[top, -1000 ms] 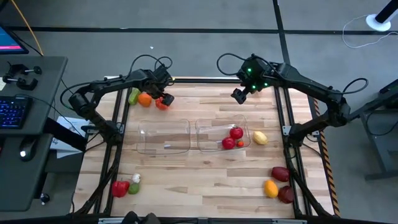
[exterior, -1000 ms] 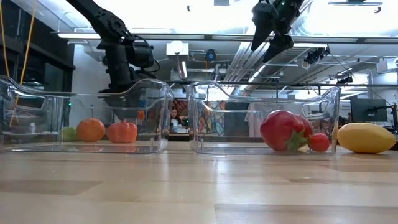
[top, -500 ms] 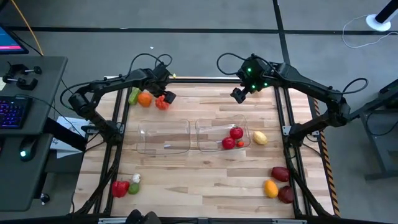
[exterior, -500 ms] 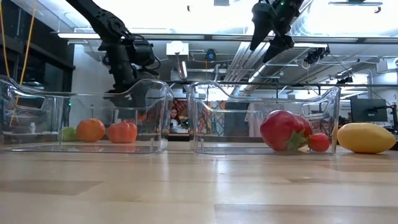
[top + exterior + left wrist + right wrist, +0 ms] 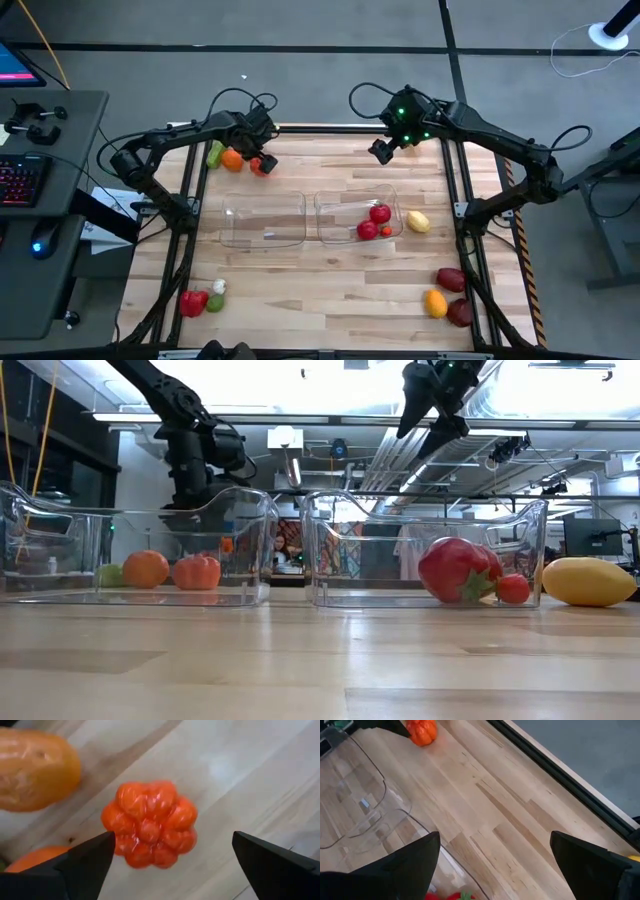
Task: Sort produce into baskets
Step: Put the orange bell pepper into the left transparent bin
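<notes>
Left claw [image 5: 170,865] open over pumpkin [image 5: 149,824], orange piece [image 5: 37,770] cropped

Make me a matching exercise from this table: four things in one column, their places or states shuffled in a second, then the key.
Things:
1. lumpy orange pumpkin
2. left basket
3. yellow lemon
4. right basket

Places or states:
A. holds nothing
B. on the wood just outside the right basket
C. holds red produce
D. on the table at the far left corner, between the open fingers of the left gripper

Pairs: 1-D, 2-A, 3-B, 4-C
</notes>
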Robot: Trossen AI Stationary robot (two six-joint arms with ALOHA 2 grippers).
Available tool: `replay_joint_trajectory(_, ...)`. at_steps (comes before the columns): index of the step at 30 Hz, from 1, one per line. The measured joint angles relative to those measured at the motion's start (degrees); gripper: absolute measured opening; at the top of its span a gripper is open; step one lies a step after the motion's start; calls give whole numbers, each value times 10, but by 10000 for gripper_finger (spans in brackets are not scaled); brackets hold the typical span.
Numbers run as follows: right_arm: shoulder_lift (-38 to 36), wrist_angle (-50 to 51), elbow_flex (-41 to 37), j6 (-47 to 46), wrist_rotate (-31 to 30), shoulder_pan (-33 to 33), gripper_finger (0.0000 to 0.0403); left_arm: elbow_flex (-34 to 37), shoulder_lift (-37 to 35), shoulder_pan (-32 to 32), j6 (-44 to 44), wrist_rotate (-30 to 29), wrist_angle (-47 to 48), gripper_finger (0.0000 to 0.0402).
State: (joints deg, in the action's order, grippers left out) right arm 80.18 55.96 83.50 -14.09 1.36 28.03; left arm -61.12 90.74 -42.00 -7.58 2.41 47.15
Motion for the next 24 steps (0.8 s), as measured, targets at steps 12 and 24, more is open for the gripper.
replay_joint_trajectory(12,0,-5,0,-6,0,0,369,0,30,-4,-48,-17,-12,397)
replay_joint_trajectory(24,0,-5,0,-11,1,0,369,0,130,-2,-59,-35,-16,397)
